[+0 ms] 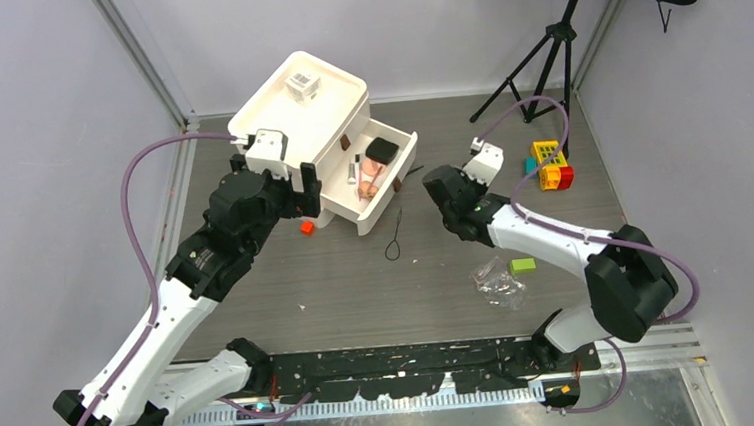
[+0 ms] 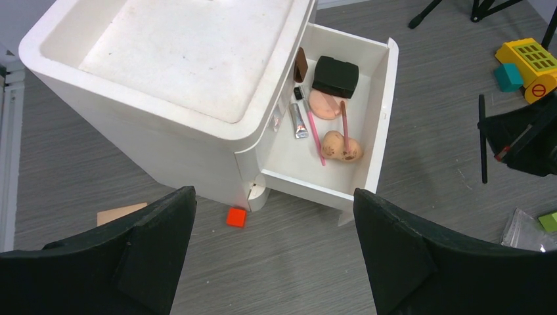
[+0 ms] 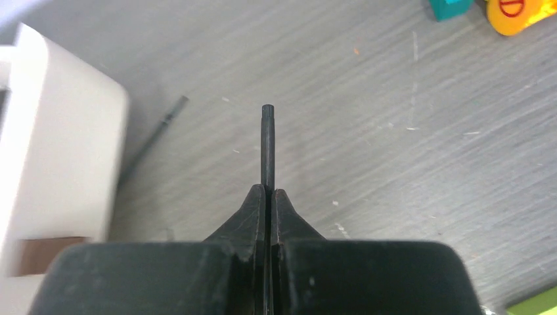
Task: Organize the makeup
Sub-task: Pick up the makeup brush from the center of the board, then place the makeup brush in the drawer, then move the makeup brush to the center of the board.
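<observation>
The white drawer unit has its drawer open. In it lie a black compact, a pink puff, a peach sponge, a pink pencil and a small tube. A clear barcoded box sits on top of the unit. My right gripper is shut on a thin black pencil, held above the table right of the drawer. My left gripper is open and empty, high in front of the unit.
A small red cube lies at the unit's foot. Another dark pencil lies by the drawer, and a thin black looped item lies in front. A green block and a clear bag lie right; toy blocks and a tripod stand behind.
</observation>
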You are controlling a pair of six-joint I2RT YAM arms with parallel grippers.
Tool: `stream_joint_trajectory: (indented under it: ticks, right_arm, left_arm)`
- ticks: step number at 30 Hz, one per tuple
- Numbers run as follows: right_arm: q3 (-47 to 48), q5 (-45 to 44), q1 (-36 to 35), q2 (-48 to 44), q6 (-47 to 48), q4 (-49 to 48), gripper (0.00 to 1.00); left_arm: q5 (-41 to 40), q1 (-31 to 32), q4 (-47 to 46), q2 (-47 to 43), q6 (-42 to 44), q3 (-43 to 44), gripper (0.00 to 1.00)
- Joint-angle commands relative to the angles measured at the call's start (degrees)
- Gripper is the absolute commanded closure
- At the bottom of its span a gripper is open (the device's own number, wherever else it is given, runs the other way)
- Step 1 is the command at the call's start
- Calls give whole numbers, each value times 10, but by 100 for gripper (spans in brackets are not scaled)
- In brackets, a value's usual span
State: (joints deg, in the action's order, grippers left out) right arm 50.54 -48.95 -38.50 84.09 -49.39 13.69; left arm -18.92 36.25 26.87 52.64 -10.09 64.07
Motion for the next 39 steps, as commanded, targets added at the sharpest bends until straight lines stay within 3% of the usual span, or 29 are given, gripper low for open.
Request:
stream_joint_trajectory:
  ticks: [1,7,18,21,24,32,35,39]
  right_arm:
    - [66,3,-1,-31,-34,-19,100]
    - [160,53,-26,10,-40,-98,100]
    - [359,133,-70,201,-65,-120,99]
    - [392,153,-77,228,-65,-107,73]
    - [375,120,-85,210,-46,-116,61]
    - [239,27,-48,71,36,-158,61]
    - [212,44,17,41,24,-87,61]
    - [198,144,110,48,5,-20,61]
  left_arm:
    - [7,-2,-11,-7,-2,18,9]
    - [0,-2,4,-14,5,33,9]
    - [-14,-2,21,-18,13,45,9]
    - [-16,-2,22,-18,17,46,9]
    - [-23,-1,20,-22,24,41,9]
    - [-24,-2,14,-19,27,33,8]
    - [-19,-2,15,-17,26,32,8]
    - [-21,-2,16,-19,27,32,8]
